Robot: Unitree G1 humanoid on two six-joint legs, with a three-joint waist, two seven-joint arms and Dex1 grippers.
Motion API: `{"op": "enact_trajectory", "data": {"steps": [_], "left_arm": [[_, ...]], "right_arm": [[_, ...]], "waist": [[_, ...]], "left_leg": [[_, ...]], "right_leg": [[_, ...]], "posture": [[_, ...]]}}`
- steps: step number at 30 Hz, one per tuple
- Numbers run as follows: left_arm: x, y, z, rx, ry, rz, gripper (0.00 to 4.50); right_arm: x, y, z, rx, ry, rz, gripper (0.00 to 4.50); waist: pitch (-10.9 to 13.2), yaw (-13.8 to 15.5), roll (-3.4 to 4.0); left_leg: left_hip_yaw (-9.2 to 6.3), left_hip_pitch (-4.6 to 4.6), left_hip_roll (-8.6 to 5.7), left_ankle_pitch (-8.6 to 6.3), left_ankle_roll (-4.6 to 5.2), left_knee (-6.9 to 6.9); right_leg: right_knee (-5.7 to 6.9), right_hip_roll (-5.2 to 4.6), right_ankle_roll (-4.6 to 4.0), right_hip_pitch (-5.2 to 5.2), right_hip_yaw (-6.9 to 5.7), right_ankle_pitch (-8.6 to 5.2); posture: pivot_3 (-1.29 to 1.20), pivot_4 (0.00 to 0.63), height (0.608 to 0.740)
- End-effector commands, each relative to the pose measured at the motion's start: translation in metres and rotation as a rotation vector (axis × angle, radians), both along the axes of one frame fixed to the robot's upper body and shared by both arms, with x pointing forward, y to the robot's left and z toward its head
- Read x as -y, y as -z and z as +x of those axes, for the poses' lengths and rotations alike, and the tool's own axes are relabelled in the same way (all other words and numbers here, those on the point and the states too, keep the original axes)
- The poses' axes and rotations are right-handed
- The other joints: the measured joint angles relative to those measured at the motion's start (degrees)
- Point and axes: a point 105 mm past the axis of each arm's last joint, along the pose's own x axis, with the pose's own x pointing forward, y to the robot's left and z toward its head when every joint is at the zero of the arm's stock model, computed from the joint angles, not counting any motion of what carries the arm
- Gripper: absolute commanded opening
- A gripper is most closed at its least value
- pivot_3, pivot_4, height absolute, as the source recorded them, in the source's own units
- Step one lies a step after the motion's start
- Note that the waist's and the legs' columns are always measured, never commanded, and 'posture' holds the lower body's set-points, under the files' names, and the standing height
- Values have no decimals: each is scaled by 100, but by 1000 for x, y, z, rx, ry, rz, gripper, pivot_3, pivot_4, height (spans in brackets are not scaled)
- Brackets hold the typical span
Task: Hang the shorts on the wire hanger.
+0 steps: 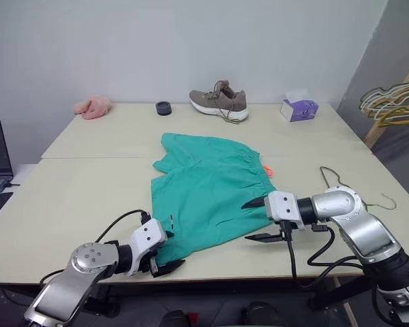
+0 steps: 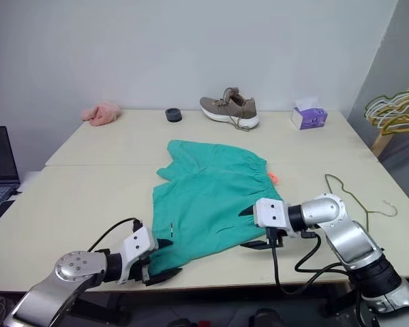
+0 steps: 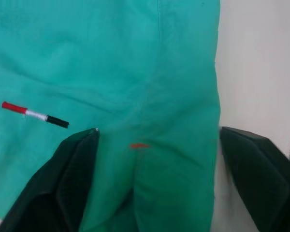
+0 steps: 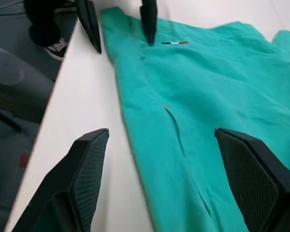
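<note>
Between spread left fingers [image 3: 67, 183]: shorts [image 1: 208, 197] hem; right fingers [image 4: 87, 183] released, alongside.

Teal shorts [image 1: 208, 194] lie flat, slightly rumpled, mid-worktop. Thin olive wire hanger [image 1: 358, 193] lies flat well apart, toward worktop's right edge.
</note>
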Motion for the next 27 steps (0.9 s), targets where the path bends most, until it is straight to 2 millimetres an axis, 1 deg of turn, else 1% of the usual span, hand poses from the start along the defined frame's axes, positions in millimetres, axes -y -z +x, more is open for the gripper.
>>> {"op": "enact_trajectory", "data": {"steps": [1,3,7,10,11,14,16,19,20,21,22,24,27], "left_arm": [[-11,2,9,52,-23,67,2978],[-14,0,12,74,-36,65,2323],[-25,-10,19,128,-76,68,1062],[-34,-20,23,168,-104,64,128],[-36,-24,24,182,-112,55,55],[-40,-34,27,220,-134,33,55],[-43,-42,29,245,-155,17,55],[-45,-48,31,263,-166,5,55],[-45,-49,31,265,-166,5,0],[-45,-49,31,264,-166,5,0],[-46,-49,31,263,-166,5,0],[-46,-48,30,259,-161,9,0],[-44,-44,25,234,-136,17,0]], "right_arm": [[10,0,8,73,50,-31,3750],[17,8,16,116,82,-87,3750],[37,25,44,281,132,-246,3750],[45,34,56,357,117,-314,3750],[45,38,58,371,100,-330,3750],[44,48,64,413,52,-380,3750],[43,56,67,430,22,-410,3750],[37,61,71,433,1,-411,3750],[34,61,72,433,-2,-400,3452],[30,60,73,428,-10,-386,3347],[26,59,73,418,-15,-369,3118],[20,56,72,394,-22,-336,2429],[20,50,71,376,-50,-335,1344]], "waist": [[-1,-2,0],[-1,-2,1],[-1,-42,0],[0,-86,1],[0,-102,1],[-1,-137,0],[-2,-151,-2],[-7,-144,-10],[-8,-143,-11],[-7,-143,-12],[-5,-145,-13],[-5,-148,-12],[0,-141,-5]], "left_leg": [[0,1,0,0,0,0],[0,1,0,0,0,0],[3,2,1,0,0,4],[3,0,0,1,1,3],[3,-4,1,1,1,2],[3,-31,0,1,1,1],[4,-29,1,1,1,1],[3,-9,2,1,1,3],[3,5,2,1,1,3],[3,14,2,1,1,4],[4,36,2,1,1,3],[4,66,4,0,1,2],[2,65,5,1,1,1]], "right_leg": [[1,0,0,0,-1,0],[1,0,0,1,1,1],[1,0,1,0,3,3],[2,0,2,-3,4,4],[2,0,2,-4,4,4],[2,1,4,-2,6,6],[2,1,5,-2,8,7],[3,1,7,19,7,8],[2,1,7,27,5,8],[2,1,7,30,5,8],[0,0,7,33,7,8],[0,0,6,59,6,7],[3,0,3,58,6,9]], "posture": [[-162,0,740],[-159,0,740],[-152,0,740],[-145,0,740],[-139,0,740],[-129,0,740],[-118,0,740],[-111,0,740],[-109,0,740],[-105,0,740],[-105,0,740],[-105,0,740],[-107,0,740]]}}
